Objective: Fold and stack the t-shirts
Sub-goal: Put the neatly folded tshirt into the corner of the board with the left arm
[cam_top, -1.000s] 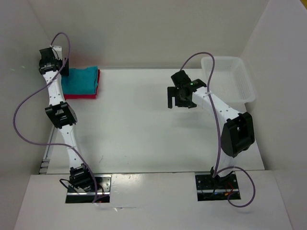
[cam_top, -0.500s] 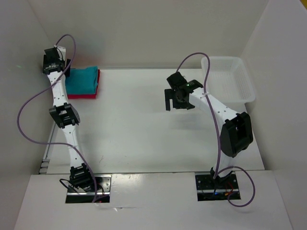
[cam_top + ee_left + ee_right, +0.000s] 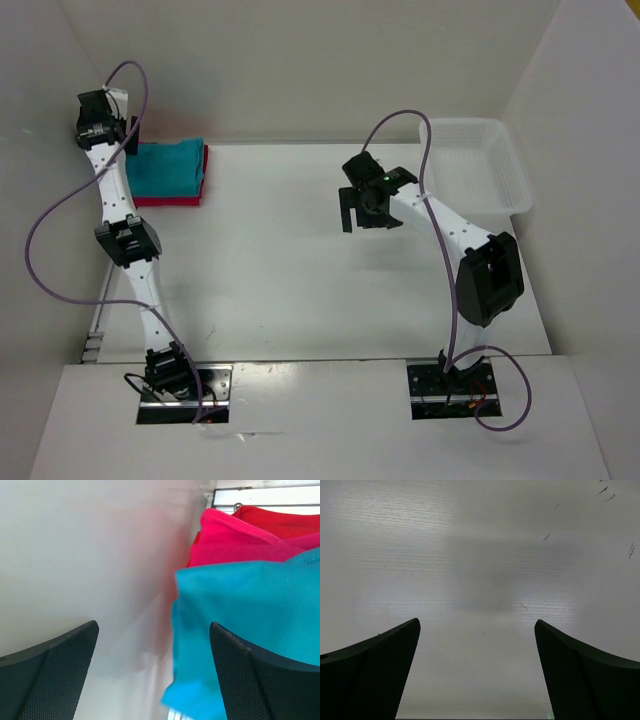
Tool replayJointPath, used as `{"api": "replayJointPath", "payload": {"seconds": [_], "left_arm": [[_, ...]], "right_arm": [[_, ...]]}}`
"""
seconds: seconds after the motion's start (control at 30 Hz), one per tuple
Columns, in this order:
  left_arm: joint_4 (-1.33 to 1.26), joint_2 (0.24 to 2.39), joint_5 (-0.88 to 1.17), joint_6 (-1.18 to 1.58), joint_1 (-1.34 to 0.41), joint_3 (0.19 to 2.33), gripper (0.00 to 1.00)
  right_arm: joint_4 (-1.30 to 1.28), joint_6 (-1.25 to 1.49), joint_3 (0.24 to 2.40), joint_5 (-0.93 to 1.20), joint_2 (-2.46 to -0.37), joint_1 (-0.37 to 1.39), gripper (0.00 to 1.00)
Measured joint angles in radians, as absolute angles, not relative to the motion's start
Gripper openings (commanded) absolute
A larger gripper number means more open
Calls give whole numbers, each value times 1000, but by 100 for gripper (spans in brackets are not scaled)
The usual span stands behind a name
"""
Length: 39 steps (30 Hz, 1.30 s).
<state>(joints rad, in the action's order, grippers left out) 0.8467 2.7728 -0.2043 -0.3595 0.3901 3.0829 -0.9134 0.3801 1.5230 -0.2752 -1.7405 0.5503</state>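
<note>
**Inspector:** Item 1, containers. Report location and contents.

**Technician:** One white lattice basket (image 3: 512, 165) stands at the far right of the table (image 3: 300, 270), close to the right wall. The overhead view shows its mesh floor and walls. All three shirts lie outside it.

**Inspector:** Item 2, shirt location.

**Technician:** The shirts form a single folded stack in the far left corner of the table, well apart from the basket. The teal-blue shirt (image 3: 170, 168) is on top. In the left wrist view the crimson-pink shirt (image 3: 235, 547) shows under the teal edge. The bright red shirt (image 3: 285, 522) shows beneath the pink one.

**Inspector:** Item 3, left arm pose.

**Technician:** The left arm (image 3: 128, 240) reaches from its base at the near edge along the left wall to the far left corner. The left gripper (image 3: 154, 630) hangs raised at the stack's left edge. One finger is over teal cloth and the other is over a bare white surface. The jaws are spread wide and grip no cloth.

**Inspector:** Item 4, right arm pose.

**Technician:** The right arm (image 3: 488, 275) is bent at the elbow on the right side, with its forearm angled toward the middle of the table. The right gripper (image 3: 477, 625) points down at bare table surface, near the basket and well apart from the stack. Its jaws are fully spread and hold nothing.
</note>
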Motion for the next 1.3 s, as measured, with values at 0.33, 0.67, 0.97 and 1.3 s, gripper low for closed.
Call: {"api": "replayJointPath", "payload": {"seconds": [0.33,0.67,0.97,1.3], "left_arm": [[920,2680,-178,-376,410,3101,99],[928,2717,-254,-570,393,3114,99],[1034,2717,-172,-892,394,3114,99],[1132,2759,-98,-1042,408,3114,99]], "right_arm": [[-914,365,1526,-293,-1771,567,100],[-914,357,1526,-308,-1772,568,100],[-914,356,1526,-319,-1772,568,100],[-914,347,1526,-330,-1772,568,100]]}}
